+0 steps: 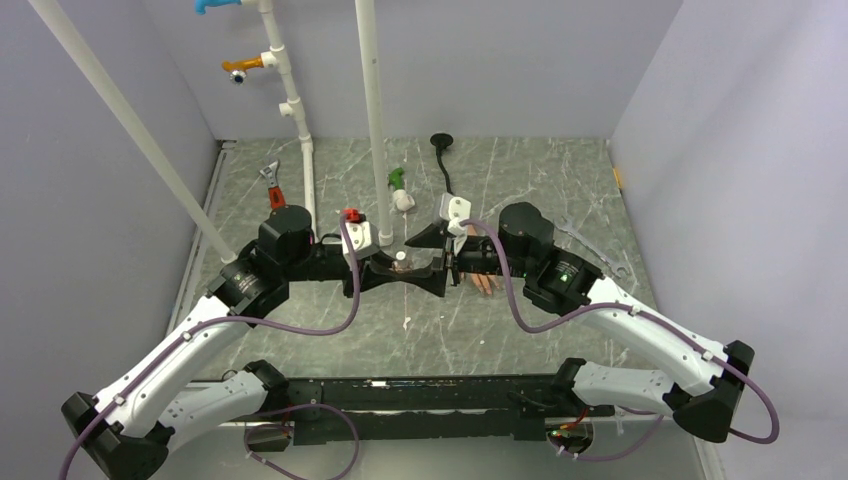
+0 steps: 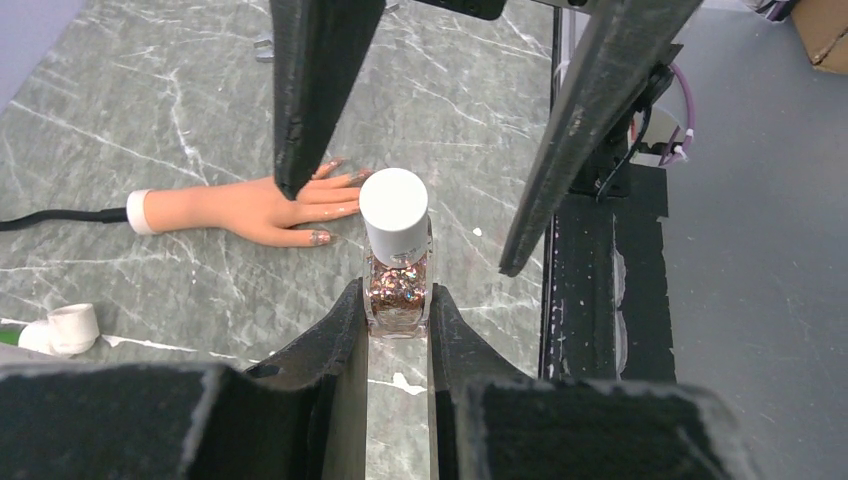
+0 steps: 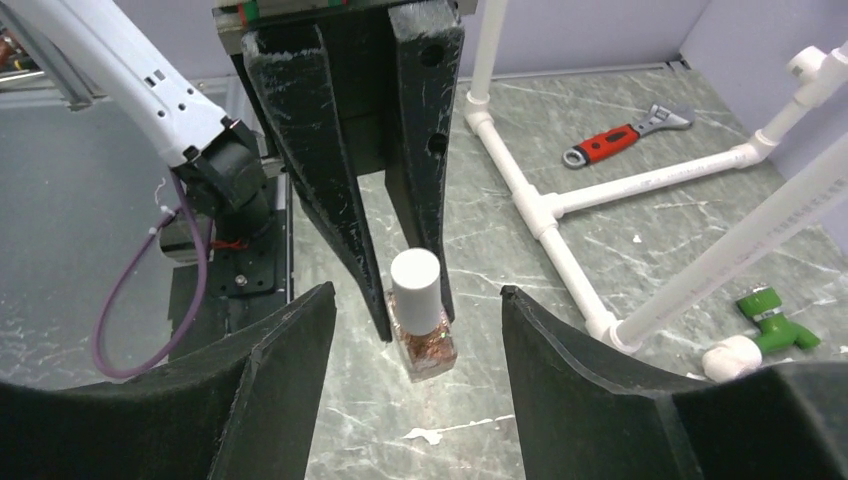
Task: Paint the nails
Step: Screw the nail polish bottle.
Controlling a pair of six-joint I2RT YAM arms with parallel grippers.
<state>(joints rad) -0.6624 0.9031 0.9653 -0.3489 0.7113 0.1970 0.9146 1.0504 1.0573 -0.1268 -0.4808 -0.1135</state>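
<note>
Left gripper [image 2: 398, 300]: pinched shut on the glass body of the polish bottle [image 2: 398, 285] and holding it upright, with the white cap [image 2: 393, 200] standing free above the fingers. The low grip reads as deliberate, since it leaves the whole cap exposed for the other arm.

Right gripper [image 3: 415, 293]: jaws spread wide, one finger on each side of the cap and neither touching it. Judged step: closing on the cap to unscrew it and draw the brush out. The two grippers met head-on, so each wrist camera looked straight at the bottle.

The nails [image 2: 319, 237] tipped the mannequin hand [image 2: 250, 210], which lay flat on the table [image 2: 200, 90] just beyond the bottle, fingertips pointing toward it. In the top view the right wrist covered most of the hand. The thumb nail looked greyish and speckled; I could not tell whether that was polish.

Room to move: the black rail [image 2: 590, 300] at the table's near edge ran well away from the bottle on one side. The PVC pipe frame [image 3: 540, 205] and the wrench [image 3: 615, 143] sat close together toward the back. Bare table lay around the fingers. Whether the bottle rested on the table or hung just above it was not clear.
</note>
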